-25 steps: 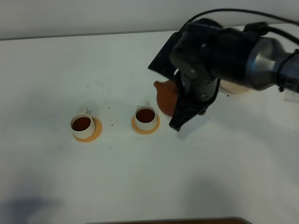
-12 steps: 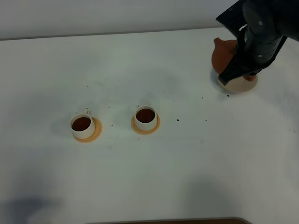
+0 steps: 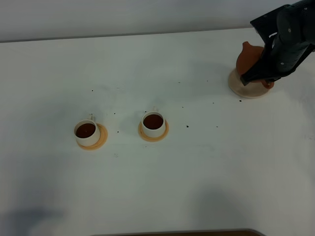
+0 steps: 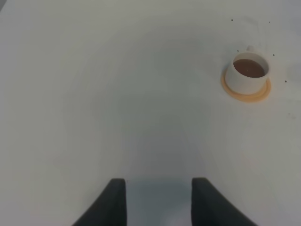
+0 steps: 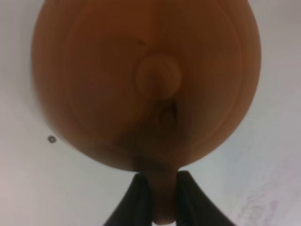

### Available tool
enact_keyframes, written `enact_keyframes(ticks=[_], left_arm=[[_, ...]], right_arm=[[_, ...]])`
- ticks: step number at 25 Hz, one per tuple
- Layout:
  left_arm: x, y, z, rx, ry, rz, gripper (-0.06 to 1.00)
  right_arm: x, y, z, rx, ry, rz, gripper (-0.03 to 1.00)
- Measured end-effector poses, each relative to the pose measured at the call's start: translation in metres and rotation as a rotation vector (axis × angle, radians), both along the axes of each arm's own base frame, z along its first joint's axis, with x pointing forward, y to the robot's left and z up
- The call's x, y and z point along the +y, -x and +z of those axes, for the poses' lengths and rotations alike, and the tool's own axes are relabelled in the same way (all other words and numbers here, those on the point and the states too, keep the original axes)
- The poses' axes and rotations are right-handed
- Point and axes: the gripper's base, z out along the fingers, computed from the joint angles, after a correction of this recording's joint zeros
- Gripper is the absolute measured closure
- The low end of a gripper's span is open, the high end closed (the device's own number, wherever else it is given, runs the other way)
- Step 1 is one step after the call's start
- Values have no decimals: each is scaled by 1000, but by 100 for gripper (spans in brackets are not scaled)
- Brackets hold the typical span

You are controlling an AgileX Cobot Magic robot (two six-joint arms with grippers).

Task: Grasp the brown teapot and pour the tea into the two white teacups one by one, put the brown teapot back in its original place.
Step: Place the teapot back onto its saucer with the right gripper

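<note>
Returning the brown teapot [image 3: 247,58] to the pale saucer [image 3: 240,89] looks like the step in hand: both white teacups, the left cup [image 3: 86,132] and the right cup [image 3: 153,122], already hold dark tea and stand on their orange coasters [image 3: 102,139] well away from the saucer. The right gripper [image 5: 160,192] is clamped on the teapot's loop handle [image 5: 162,200], fingers pressed against either side of it, with the lid knob [image 5: 158,75] showing just beyond. From the high view the pot sits over the saucer, but I cannot tell whether its base is touching or a little above, since the arm hides that part. My guess is the next move calls for settling the pot squarely and level, then parting the fingers without dragging the handle sideways. The saucer lies near the table's far right corner, so room is tight behind it and free toward the cups. The left gripper [image 4: 159,200] hangs with its fingers apart, holding nothing, well short of the left cup [image 4: 247,74].
</note>
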Motion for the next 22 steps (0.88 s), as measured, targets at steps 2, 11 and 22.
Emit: enact_keyframes(ticks=[2, 11, 22], left_arm=[[0, 0, 0, 0, 0, 0, 58], [0, 0, 0, 0, 1, 0, 58], [0, 0, 0, 0, 1, 0, 58]], right_arm=[[0, -1, -7, 18, 1, -3, 83], [6, 0, -13, 39, -49, 9, 83], [6, 0, -24, 70, -40, 0, 83]])
